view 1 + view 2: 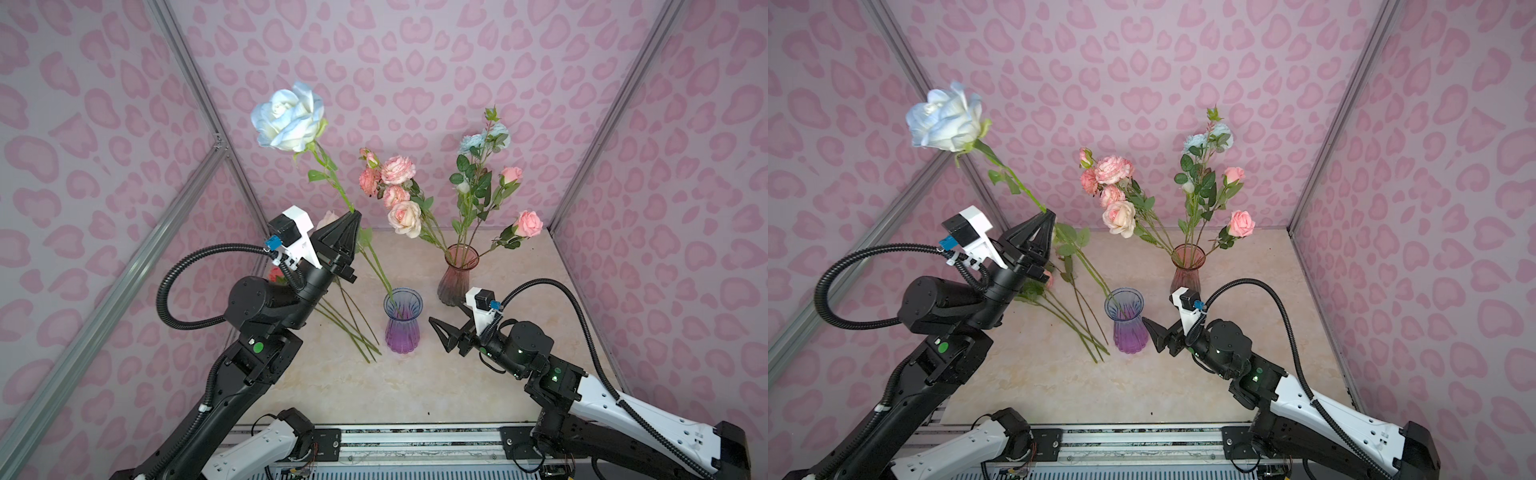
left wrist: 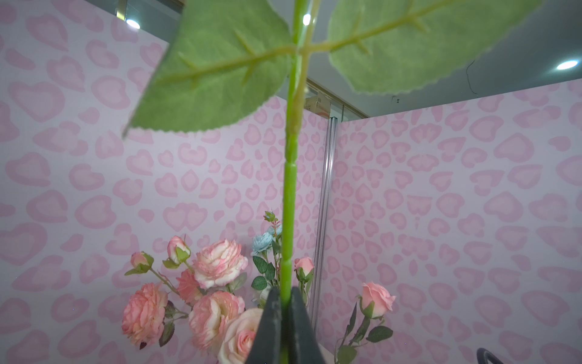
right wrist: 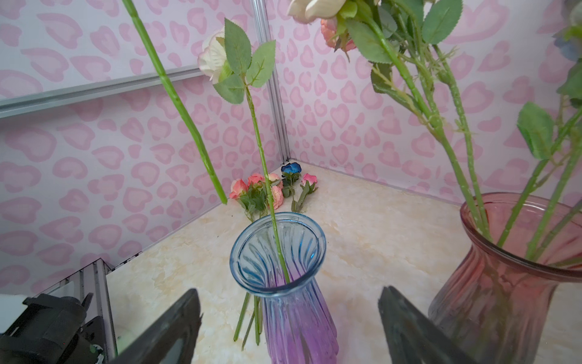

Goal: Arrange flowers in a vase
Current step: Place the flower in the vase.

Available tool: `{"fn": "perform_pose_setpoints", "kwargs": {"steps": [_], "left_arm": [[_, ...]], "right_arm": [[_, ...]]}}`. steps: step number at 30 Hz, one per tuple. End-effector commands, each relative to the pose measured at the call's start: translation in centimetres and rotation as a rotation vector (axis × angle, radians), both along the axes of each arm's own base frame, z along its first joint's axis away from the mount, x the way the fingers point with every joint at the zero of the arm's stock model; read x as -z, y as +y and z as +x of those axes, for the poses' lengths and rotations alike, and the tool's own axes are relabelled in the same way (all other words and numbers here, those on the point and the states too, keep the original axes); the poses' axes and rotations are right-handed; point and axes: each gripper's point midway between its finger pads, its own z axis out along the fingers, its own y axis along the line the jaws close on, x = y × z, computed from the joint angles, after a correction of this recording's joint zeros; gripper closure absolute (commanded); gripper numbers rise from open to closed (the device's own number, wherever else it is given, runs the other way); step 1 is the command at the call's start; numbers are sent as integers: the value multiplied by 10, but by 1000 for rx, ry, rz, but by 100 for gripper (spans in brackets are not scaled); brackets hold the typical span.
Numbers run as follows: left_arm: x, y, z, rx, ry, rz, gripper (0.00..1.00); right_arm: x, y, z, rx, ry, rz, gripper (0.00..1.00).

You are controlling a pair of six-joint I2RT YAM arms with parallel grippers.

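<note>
My left gripper (image 1: 355, 215) (image 1: 1049, 213) (image 2: 285, 304) is shut on the green stem (image 2: 289, 205) of a pale blue rose (image 1: 289, 116) (image 1: 946, 118) and holds it high, the bloom tilted up and left. The stem's cut end (image 3: 223, 200) hangs in the air beside the mouth of the blue-to-purple vase (image 1: 402, 322) (image 1: 1126, 324) (image 3: 296, 315). One cream rose (image 3: 214, 55) stands in that vase. My right gripper (image 1: 436, 328) (image 1: 1148, 326) (image 3: 288, 291) is open at the vase's right side, jaws wide on either side of its body, apart from it.
A red glass vase (image 1: 457, 274) (image 1: 1187, 270) (image 3: 504, 283) with several pink and pale blue flowers stands behind my right gripper. Loose flowers (image 1: 353, 328) (image 3: 261, 192), one dark blue (image 3: 291, 168), lie on the marble table (image 1: 374, 395) at the left. Pink walls close three sides.
</note>
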Motion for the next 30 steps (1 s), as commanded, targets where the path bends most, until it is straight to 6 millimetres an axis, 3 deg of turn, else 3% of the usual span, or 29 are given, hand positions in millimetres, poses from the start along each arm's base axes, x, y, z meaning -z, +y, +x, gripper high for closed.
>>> {"fn": "perform_pose_setpoints", "kwargs": {"steps": [1,8,14,18,24,30], "left_arm": [[-4,4,1,-8,-43,-80,97],[57,-20,27,-19,72,-14,97],[115,-65,28,-11,139,213,97],[149,-77,33,-9,203,304,96],[182,-91,42,-4,291,400,85],[187,-86,40,-18,314,406,69]], "right_arm": [[3,-6,4,35,-16,-21,10],[11,-14,4,62,-8,-23,10],[19,-17,5,72,10,-30,10],[23,-21,5,87,14,-33,9],[27,-24,8,97,25,-33,8],[29,-23,8,94,30,-39,8]]}}
